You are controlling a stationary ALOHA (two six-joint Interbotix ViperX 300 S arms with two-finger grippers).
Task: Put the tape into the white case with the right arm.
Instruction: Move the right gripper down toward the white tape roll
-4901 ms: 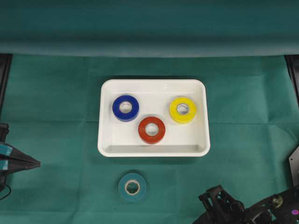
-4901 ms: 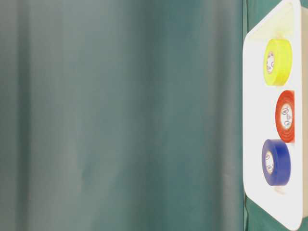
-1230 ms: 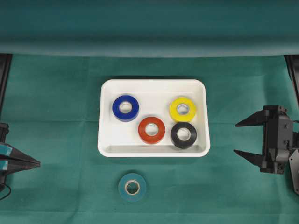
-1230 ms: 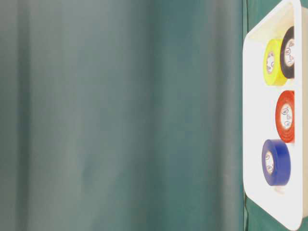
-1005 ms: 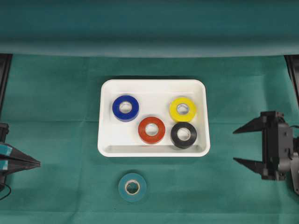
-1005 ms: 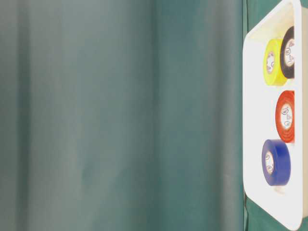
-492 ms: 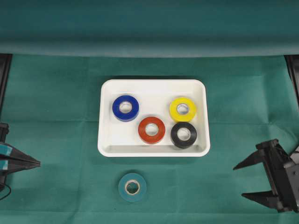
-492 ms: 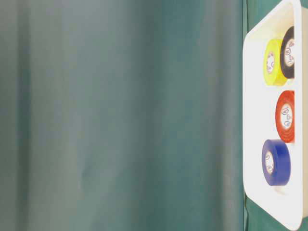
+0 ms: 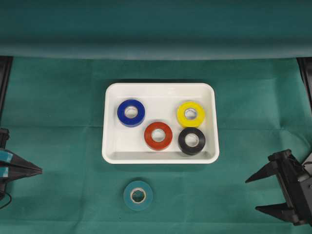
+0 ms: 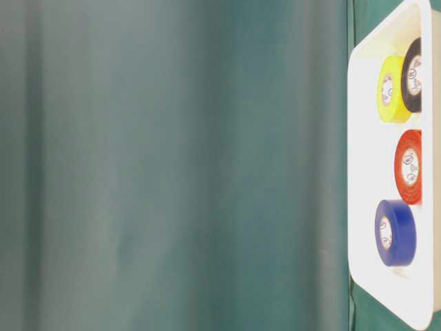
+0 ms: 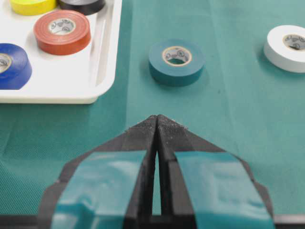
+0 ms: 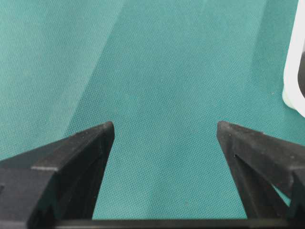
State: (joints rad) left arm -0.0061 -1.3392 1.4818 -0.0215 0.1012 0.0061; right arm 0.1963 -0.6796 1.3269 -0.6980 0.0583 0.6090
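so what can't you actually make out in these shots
- White tape roll: cut by the right edge of the left wrist view; outside the overhead frame.
- Black tape roll: cropped by the left wrist view's top edge.
- White case: only a rim sliver at the right wrist view's edge.
- Right gripper: its arm runs off the overhead corner.
- Core print on the red tape roll: too small.

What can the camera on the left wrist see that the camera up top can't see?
Only the left wrist camera shows a white tape roll lying on the cloth, plus a close look at the left gripper with its jaws shut. Only the overhead camera shows the right gripper, open and empty, and the whole white case. Both show the green tape roll on the cloth and the blue, red, yellow and black rolls in the case.
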